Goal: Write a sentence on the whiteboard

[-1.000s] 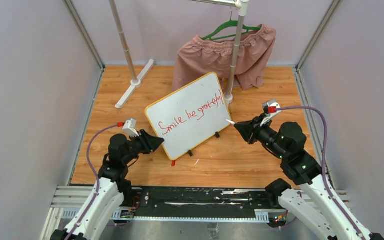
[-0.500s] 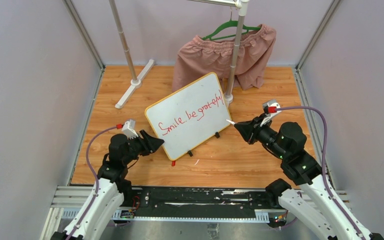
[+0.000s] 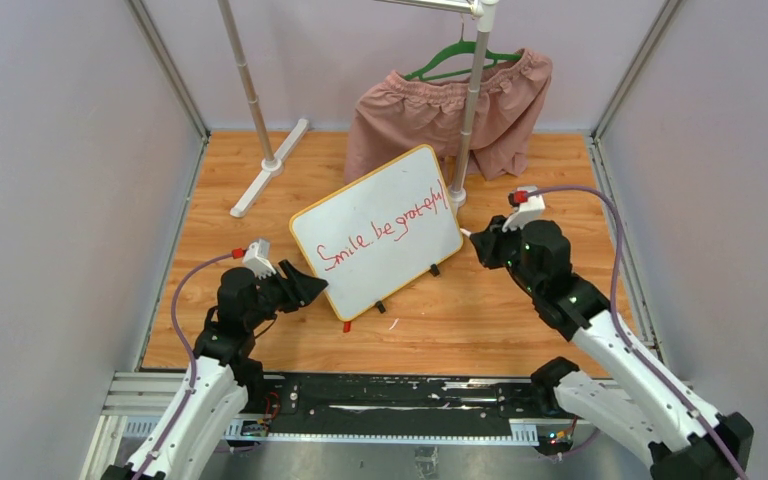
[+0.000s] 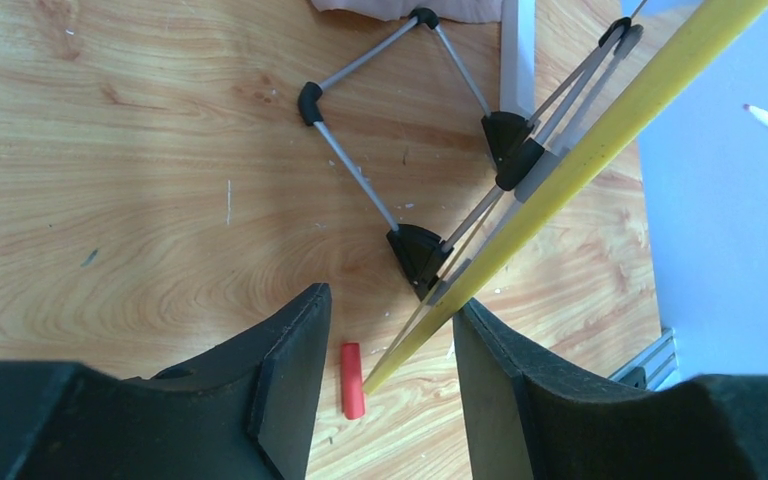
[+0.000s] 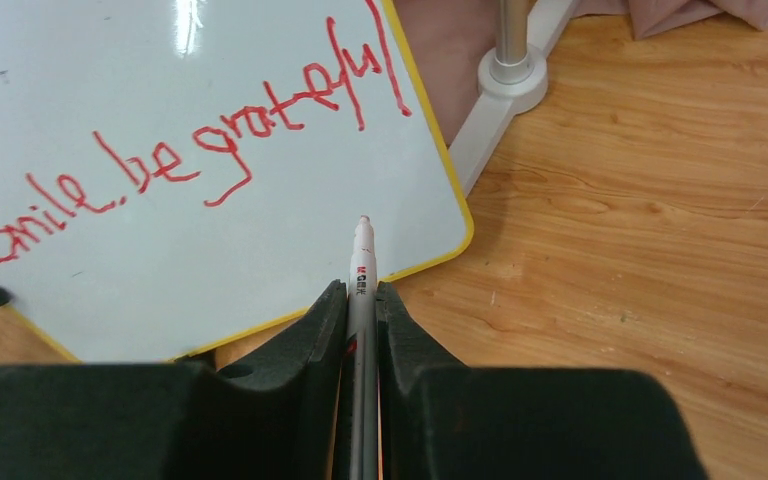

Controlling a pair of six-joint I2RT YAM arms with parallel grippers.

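The whiteboard (image 3: 400, 270) stands tilted on the wooden floor, propped on two black clip feet, with a yellow rim (image 4: 580, 160). The sentence (image 3: 385, 232) in red cursive slants across it and reads "Smile, be grateful!" (image 5: 210, 150). My left gripper (image 3: 315, 285) is open at the board's lower left corner. The rim passes between its fingers (image 4: 392, 300) with a gap on the left side only. My right gripper (image 3: 475, 245) is shut on a silver marker (image 5: 363, 270). The marker's tip points at the board's lower right corner (image 5: 430, 250).
A red marker cap (image 4: 352, 380) lies on the floor by the board's near corner (image 3: 347, 326). Behind the board a clothes rack pole (image 3: 465, 130) carries pink shorts (image 3: 450, 110) on a green hanger. The rack's white foot (image 3: 270, 180) lies at the back left.
My left gripper's jaws have opened wider around the board's corner. My right arm has swung left and away from me, bringing the marker closer to the board's right edge.
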